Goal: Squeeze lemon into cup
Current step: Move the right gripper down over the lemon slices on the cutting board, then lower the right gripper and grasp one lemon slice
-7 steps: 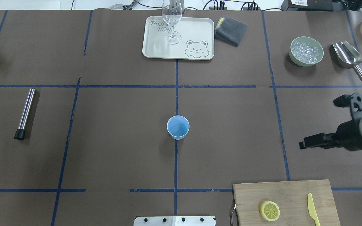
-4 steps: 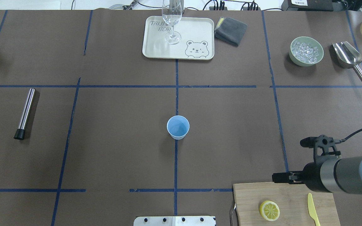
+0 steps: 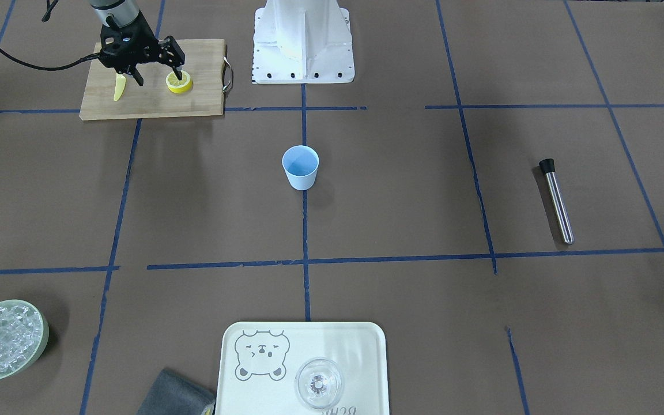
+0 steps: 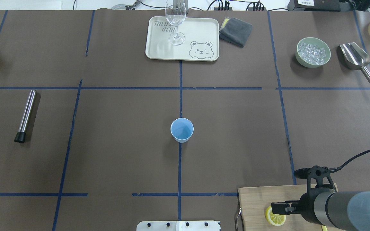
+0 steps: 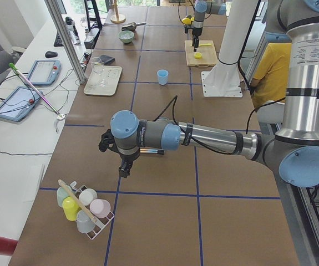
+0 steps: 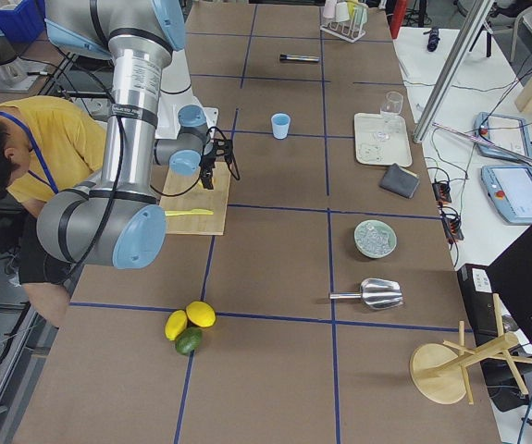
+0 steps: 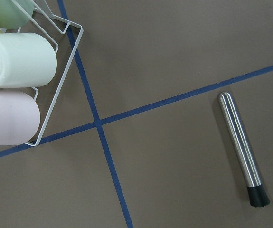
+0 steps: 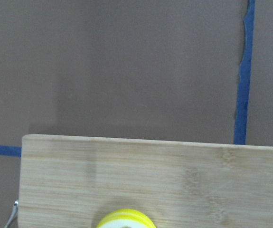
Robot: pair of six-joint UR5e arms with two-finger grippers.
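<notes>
**Front-facing view:** The right hand [image 3: 158,75] hangs fingers-down over the cutting board [image 3: 153,102]. It is released, with its two fingers spread wide. The lemon [image 3: 179,85] lies cut face up on the board. It sits under the finger nearer the board's handle, not between the two, and I cannot tell whether that finger touches it. The yellow knife [image 3: 119,87] lies by the other finger.

To grasp well, the hand should probably shift toward the handle end until the lemon sits midway. It can then lower and close gently on the rind sides, since so small a piece may skid on wood.

The cup [image 3: 300,167] stands upright mid-counter, well apart from the board, with nothing visible inside. The green bowl [image 3: 45,334] holds ice. The glass [image 3: 319,383] on the tray [image 3: 366,357] looks empty.

**Overhead view:** The right arm covers much of the board, and the lemon peeks out just below the hand. The cup's inside shows plain blue.

**Exterior left view:** The left hand [image 5: 124,166] hovers over the near end of the counter. I cannot tell whether it is released or clenched.

**Exterior right view:** The cup stands upright beyond the board.

**Left wrist view:** No fingers show. A wire rack [image 7: 59,85] holds tumblers [image 7: 17,59] lying on their sides. A steel rod [image 7: 240,142] lies apart from it.

**Right wrist view:** Only the lemon's top shows, at the lower edge. The fingers are out of sight.
</notes>
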